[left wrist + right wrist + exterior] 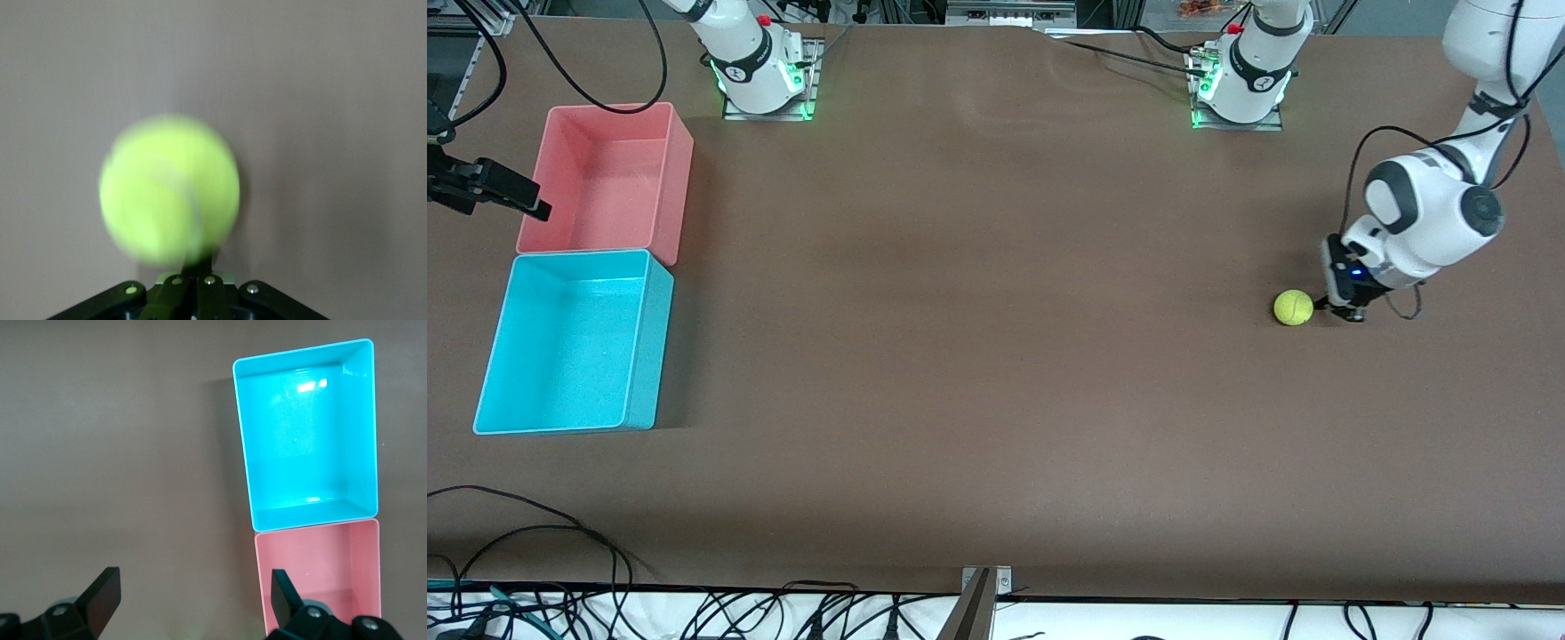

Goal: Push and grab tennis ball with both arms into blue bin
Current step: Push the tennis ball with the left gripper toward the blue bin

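Note:
The yellow-green tennis ball (1293,308) lies on the brown table at the left arm's end. My left gripper (1327,308) is down at table level right beside it, fingers shut together, their tips touching the ball. In the left wrist view the ball (170,190) sits just ahead of the left gripper (200,268), nothing held. The blue bin (649,356) stands at the right arm's end and is empty (303,350). My right gripper (532,204) hangs open over the table beside the pink bin, its jaws (193,580) wide apart and empty.
An empty pink bin (679,178) touches the blue bin and stands farther from the front camera; the right wrist view shows it too (320,573). A long stretch of bare table lies between ball and bins. Cables hang along the table's front edge (560,533).

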Robot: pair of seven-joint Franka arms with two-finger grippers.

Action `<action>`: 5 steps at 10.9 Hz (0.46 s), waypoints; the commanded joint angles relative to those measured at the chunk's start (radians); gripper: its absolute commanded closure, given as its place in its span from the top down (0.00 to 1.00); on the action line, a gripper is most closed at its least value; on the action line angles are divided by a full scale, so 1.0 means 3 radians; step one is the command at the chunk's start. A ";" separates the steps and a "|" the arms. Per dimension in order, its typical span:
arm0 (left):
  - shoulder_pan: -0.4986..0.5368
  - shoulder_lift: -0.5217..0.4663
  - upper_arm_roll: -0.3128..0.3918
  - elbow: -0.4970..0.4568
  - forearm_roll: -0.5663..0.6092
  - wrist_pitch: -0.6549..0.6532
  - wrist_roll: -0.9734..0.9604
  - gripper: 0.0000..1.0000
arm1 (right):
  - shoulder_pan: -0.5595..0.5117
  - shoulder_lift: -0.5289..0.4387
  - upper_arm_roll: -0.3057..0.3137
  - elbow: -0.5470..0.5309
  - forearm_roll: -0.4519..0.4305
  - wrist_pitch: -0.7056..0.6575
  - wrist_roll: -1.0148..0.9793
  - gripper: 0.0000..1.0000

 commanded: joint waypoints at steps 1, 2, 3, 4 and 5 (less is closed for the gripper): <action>-0.0330 -0.0250 -0.0447 -0.0166 0.0083 0.0037 -0.0976 0.00 | 0.0007 0.0013 0.0006 0.0055 -0.0024 -0.0028 0.0039 1.00; -0.0682 -0.0286 -0.0448 -0.0161 0.0093 0.0042 -0.1354 0.00 | 0.0007 0.0008 0.0006 0.0055 -0.0024 -0.0033 0.0039 1.00; -0.0878 -0.0307 -0.0448 -0.0126 0.0250 0.0042 -0.1540 0.00 | 0.0007 0.0013 0.0001 0.0055 -0.0019 -0.0023 0.0039 1.00; -0.0885 -0.0362 -0.0453 -0.0105 0.0404 0.0037 -0.1704 0.00 | 0.0007 0.0008 0.0001 0.0055 -0.0024 -0.0023 0.0039 1.00; -0.0875 -0.0409 -0.0448 -0.0115 0.0471 0.0026 -0.1746 0.00 | 0.0007 0.0013 0.0006 0.0055 -0.0024 -0.0023 0.0044 1.00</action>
